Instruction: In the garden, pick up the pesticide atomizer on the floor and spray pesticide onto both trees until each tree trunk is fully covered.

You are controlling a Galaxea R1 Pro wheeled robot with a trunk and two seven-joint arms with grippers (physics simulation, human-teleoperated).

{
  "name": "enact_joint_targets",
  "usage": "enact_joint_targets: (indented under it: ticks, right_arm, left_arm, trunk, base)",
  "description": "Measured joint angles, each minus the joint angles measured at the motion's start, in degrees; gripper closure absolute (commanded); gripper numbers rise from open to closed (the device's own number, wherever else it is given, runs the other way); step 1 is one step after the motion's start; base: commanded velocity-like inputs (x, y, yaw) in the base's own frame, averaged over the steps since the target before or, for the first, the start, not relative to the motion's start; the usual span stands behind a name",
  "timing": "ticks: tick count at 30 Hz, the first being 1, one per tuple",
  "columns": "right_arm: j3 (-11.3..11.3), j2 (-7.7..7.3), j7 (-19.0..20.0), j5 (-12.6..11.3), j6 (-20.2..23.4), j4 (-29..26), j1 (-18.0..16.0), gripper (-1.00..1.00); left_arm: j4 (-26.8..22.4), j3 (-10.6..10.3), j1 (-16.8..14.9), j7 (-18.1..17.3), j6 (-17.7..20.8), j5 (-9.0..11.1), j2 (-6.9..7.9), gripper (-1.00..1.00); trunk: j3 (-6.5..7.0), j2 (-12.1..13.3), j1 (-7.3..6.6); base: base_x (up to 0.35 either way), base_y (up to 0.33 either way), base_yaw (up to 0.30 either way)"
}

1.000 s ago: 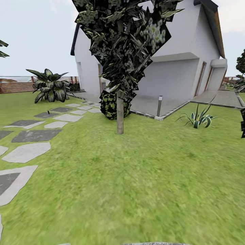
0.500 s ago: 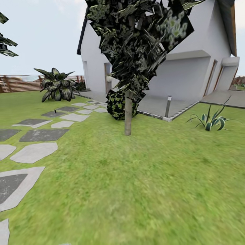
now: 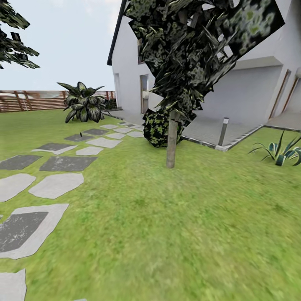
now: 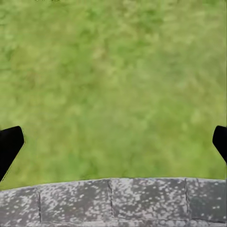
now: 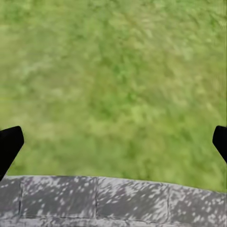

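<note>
Nearest to us, each wrist view looks down on blurred grass with a speckled grey slab along its lower edge. The left gripper (image 4: 113, 142) shows as two black fingertips (image 4: 9, 144) at opposite frame edges, spread wide with nothing between them; the right gripper (image 5: 113, 142) stands likewise, its fingertips (image 5: 9, 142) far apart over bare grass.

In the head view, the floor (image 3: 175, 234) fills the lower half as green lawn, with grey stepping stones (image 3: 56, 185) running from the lower left toward the centre. A small dark upright object (image 3: 81, 134), too small for us to identify, stands on a stone at mid-left. Just right of centre rises a tree (image 3: 192, 54), its tree trunk (image 3: 171, 144) a pale grey-brown column under jagged dark foliage. A round bush (image 3: 159, 127) sits just behind it. Farther back we see a broad-leaved plant (image 3: 83, 104), a spiky plant (image 3: 282, 152) at right, the white house (image 3: 246, 92) and the wooden fence (image 3: 29, 100) at upper left.
</note>
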Motion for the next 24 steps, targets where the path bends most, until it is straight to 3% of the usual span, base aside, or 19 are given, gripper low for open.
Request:
enact_joint_targets:
  ticks: [24]
  right_arm:
    - [0.1,0.0,0.1,0.1,0.0,0.0,0.0,-1.0]
  left_arm:
    - [0.0,-0.1,0.0,0.0,0.0,0.0,-0.07,-1.0]
  trunk:
    - [-0.12,0.0,0.0]
  base:
    - [0.289,0.209,0.019]
